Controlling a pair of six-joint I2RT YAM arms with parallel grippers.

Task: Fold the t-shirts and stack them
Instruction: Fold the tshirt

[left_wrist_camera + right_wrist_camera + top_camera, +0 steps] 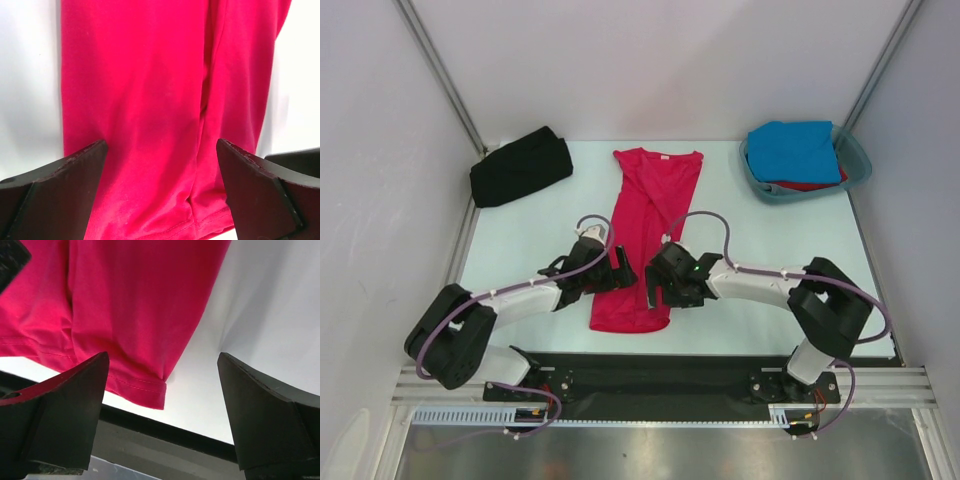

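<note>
Looking down, we see the crimson-pink t-shirt (645, 230) lying lengthwise on the tabletop (750, 250). Our left gripper (619, 271) is over its left edge near the hem, fingers wide apart. The right gripper (656, 288) is at its right hem corner, fingers likewise spread. A black t-shirt (520, 167) lies beyond its left side, and a bright blue t-shirt (792, 150) fills the teal tub (857, 165) beyond its right.

Lab test cell; white panel walls (650, 60); aluminium rail (895, 382); pale table (720, 190).
</note>
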